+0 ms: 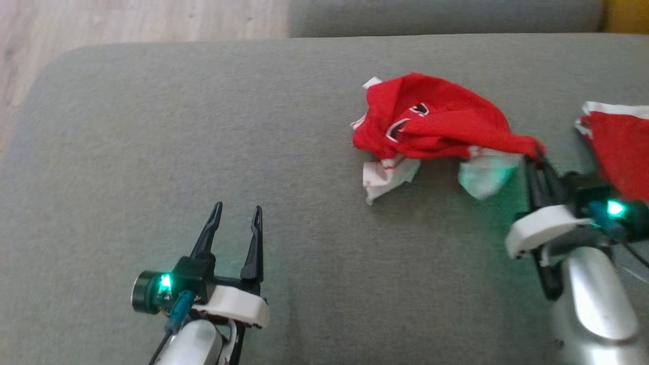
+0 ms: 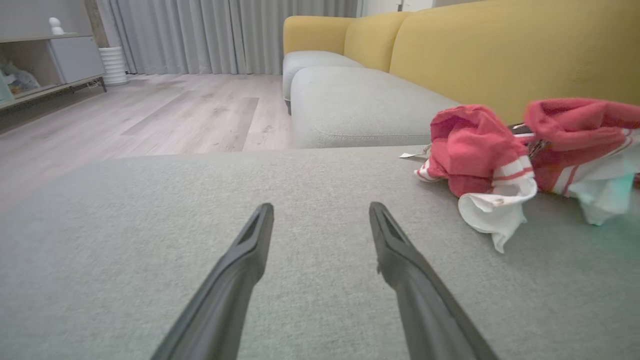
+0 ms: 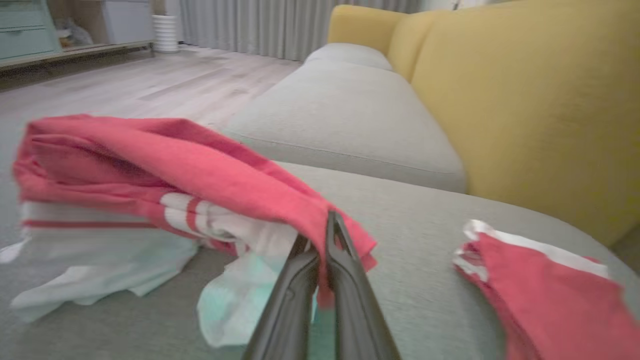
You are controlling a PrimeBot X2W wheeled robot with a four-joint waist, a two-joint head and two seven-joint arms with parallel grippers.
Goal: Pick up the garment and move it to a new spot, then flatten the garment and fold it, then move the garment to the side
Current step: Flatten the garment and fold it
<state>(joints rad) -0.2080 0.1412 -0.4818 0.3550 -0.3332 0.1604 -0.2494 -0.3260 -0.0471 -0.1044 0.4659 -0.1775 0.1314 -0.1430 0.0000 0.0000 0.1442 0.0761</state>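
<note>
The garment (image 1: 431, 119) is clamped by the right gripper (image 1: 536, 154) (centre right); slippage may be caused by the thin hold.

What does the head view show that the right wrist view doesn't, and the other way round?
Head view adds: the left gripper, open and well apart from the garment, and a black marking on the red fabric.
Right wrist view adds: the yellow backrest, grey curtains and a white ribbed bin beside them.
Shared: the garment, red and white, the right gripper shut on its edge, a second red cloth to its right, the grey cushion and wood floor.
</note>
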